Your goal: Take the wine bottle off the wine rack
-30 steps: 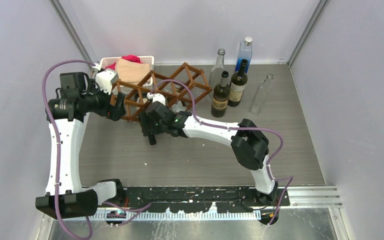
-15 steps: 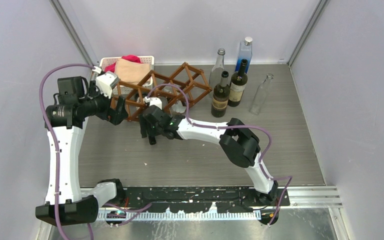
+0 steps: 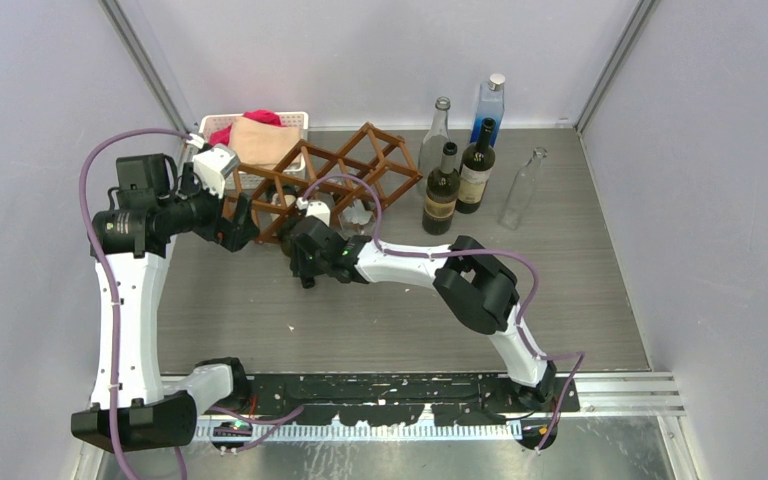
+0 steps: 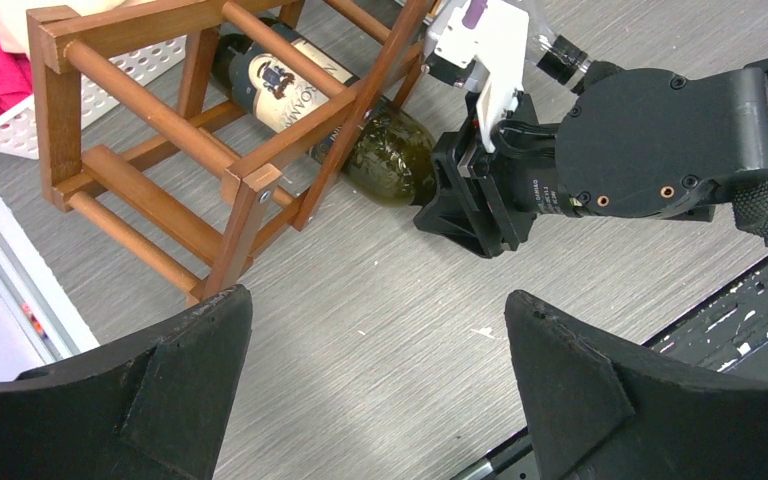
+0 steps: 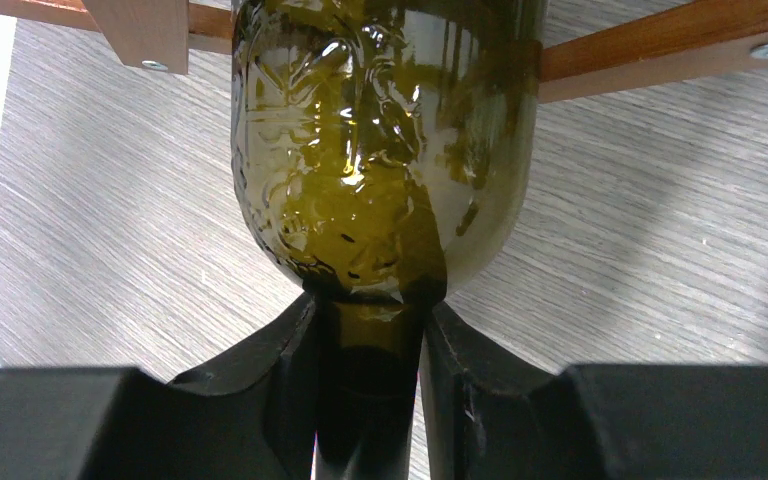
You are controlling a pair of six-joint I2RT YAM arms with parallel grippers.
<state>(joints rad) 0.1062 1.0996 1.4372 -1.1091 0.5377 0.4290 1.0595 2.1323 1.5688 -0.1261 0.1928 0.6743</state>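
Note:
The brown wooden wine rack (image 3: 375, 150) lies at the back of the table, and its left end (image 4: 150, 100) fills the left wrist view. A dark green wine bottle (image 4: 295, 95) rests in a low cell, shoulder and neck sticking out toward the near side. My right gripper (image 5: 370, 310) is shut on the bottle's neck just below the shoulder (image 5: 380, 150), and it also shows from the side (image 4: 470, 195). My left gripper (image 4: 375, 310) hangs open over bare table just in front of the rack's left corner, touching nothing; from above it (image 3: 238, 215) sits beside that end.
A white basket (image 3: 222, 125) with pink and tan cloths stands behind the rack's left end. Several upright bottles stand right of the rack: two dark ones (image 3: 441, 190), (image 3: 477, 168), clear ones (image 3: 523, 190) and a blue one (image 3: 490, 100). Walls close in on both sides.
My right gripper has moved down and closed on the bottle's neck. The left arm shifted slightly and stays open.

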